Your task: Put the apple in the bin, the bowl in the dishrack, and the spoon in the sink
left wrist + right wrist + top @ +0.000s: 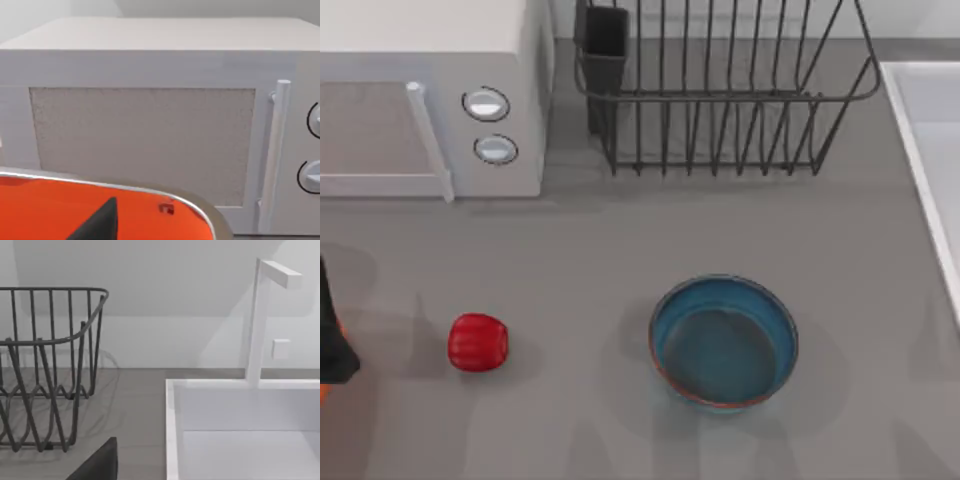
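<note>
The red apple [477,342] lies on the grey table at the front left. To its right the blue bowl [723,340] stands upright with nothing in it. At the back is the dark wire dishrack [720,90], which the right wrist view also catches as the dishrack [45,370]. The white sink [930,150] runs along the right edge, seen closer as the sink [240,430]. The orange bin [50,210] sits under my left gripper [100,225] at the table's far left, left of the apple. My right gripper [97,465] hovers near the sink's corner. The spoon is out of view.
A white microwave [430,100] with two round knobs fills the back left, close in front of the left wrist as the microwave [150,140]. A white faucet [260,315] rises behind the sink. A black utensil cup [604,45] sits at the rack's left corner.
</note>
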Controlling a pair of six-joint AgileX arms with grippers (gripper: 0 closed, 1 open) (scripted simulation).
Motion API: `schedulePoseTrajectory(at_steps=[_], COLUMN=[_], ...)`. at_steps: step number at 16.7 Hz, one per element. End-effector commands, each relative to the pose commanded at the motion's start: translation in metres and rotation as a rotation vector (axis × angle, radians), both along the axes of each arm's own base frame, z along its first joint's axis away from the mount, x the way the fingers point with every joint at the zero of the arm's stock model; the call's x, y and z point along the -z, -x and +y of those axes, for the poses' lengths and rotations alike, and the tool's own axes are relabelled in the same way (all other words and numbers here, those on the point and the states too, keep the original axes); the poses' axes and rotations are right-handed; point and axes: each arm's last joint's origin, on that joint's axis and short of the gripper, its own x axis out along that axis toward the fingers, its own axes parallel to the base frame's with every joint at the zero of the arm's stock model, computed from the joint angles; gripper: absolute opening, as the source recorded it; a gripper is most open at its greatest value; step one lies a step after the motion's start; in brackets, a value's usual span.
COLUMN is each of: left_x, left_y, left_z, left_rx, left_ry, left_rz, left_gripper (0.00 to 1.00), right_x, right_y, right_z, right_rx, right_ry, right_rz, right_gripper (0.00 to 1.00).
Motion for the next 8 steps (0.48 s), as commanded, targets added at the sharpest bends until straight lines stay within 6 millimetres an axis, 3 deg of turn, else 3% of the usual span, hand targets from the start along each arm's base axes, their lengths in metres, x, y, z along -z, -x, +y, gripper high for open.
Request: schedulePoseTrajectory(at_steps=[4, 8], left_x=[-0.005, -0.032], left_y=[0.0, -0.006], left_z=[-0.001, -0.008], left_rx=[0.014, 0.068], left_ry=[0.011, 0.056], left_rz=[0.028, 0.187], left_gripper=[1.0, 1.0], right_x=[0.0, 0.0], right_y=[0.0, 0.0], right_z=[0.0, 0.0], right_rx=[0.0, 0.0], right_ry=[0.0, 0.0], right_rz=[0.0, 0.0], right_gripper=[1.0, 1.0])
